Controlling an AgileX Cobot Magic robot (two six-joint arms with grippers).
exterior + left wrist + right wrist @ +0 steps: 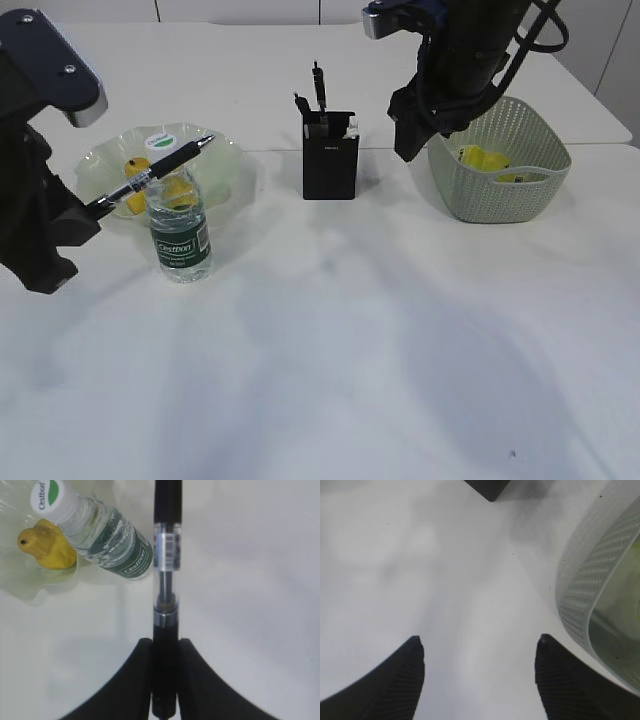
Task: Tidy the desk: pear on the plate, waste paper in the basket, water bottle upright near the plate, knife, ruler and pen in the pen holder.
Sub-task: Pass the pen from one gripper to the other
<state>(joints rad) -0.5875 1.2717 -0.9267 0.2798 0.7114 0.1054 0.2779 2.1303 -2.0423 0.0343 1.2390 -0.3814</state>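
A white desk (pixel 330 350) seen from the near side at a slant. At far left, the left gripper (pixel 165 652) is clamped on one end of a black pen (pixel 160 171), which juts out tilted above the water bottle (pixel 180 235). The bottle stands upright just in front of the pale green plate (pixel 225 160), and the yellow pear (pixel 47 545) lies on that plate. In the far middle stands the black pen holder (pixel 330 165), with dark items sticking up out of it; what they are cannot be told. At far right sits the sage-green basket (pixel 500 190) with the yellow waste paper (pixel 480 157) inside. The right gripper (pixel 477 655) hangs above the desk between holder and basket, jaws wide apart and empty
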